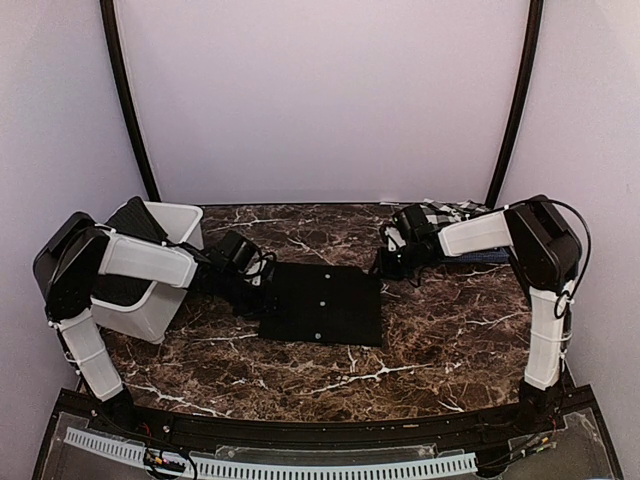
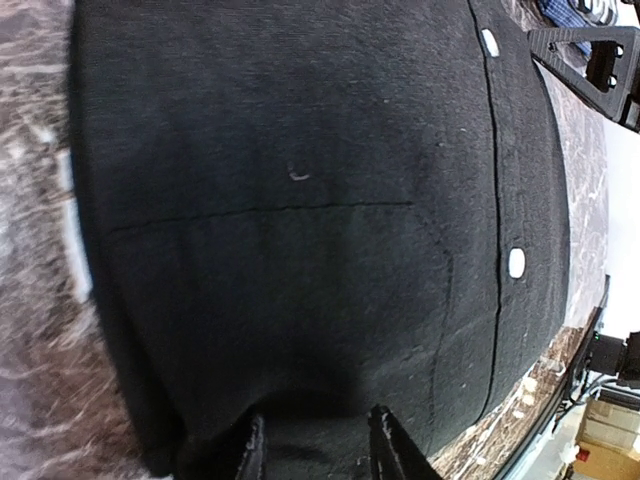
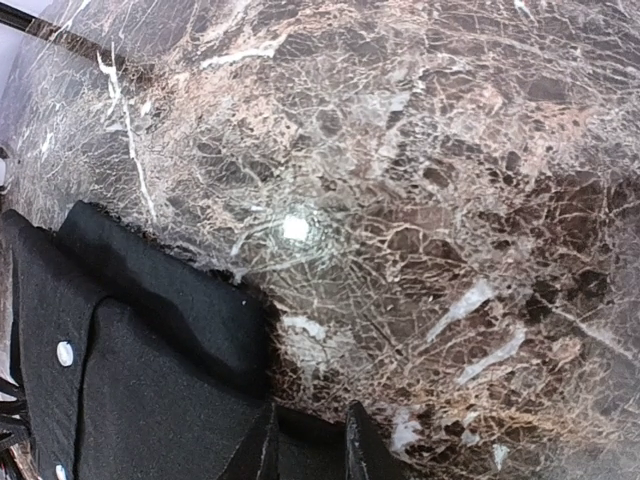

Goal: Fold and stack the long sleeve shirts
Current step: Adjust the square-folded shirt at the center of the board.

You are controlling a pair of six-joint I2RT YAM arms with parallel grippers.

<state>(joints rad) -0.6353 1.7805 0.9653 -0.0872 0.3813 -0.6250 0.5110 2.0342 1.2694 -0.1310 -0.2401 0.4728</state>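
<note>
Fingers point(image 2: 250, 455) apart over cloth at the left gripper point(image 2: 318, 452): open over the left part of the black shirt point(image 1: 325, 300), forearm stretched low past the white bin point(image 1: 150, 315). Likewise at the right gripper point(image 3: 308, 445): open at the shirt's far right corner, elbow high, forearm reaching inward. Lies flat mid-table point(image 1: 450, 340), a folded rectangle.

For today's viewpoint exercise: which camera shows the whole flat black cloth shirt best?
Top external: the flat black cloth shirt lies almost whole on the brown marble table. Left wrist shows close-up cloth and white buttons; right wrist only a corner.
</note>
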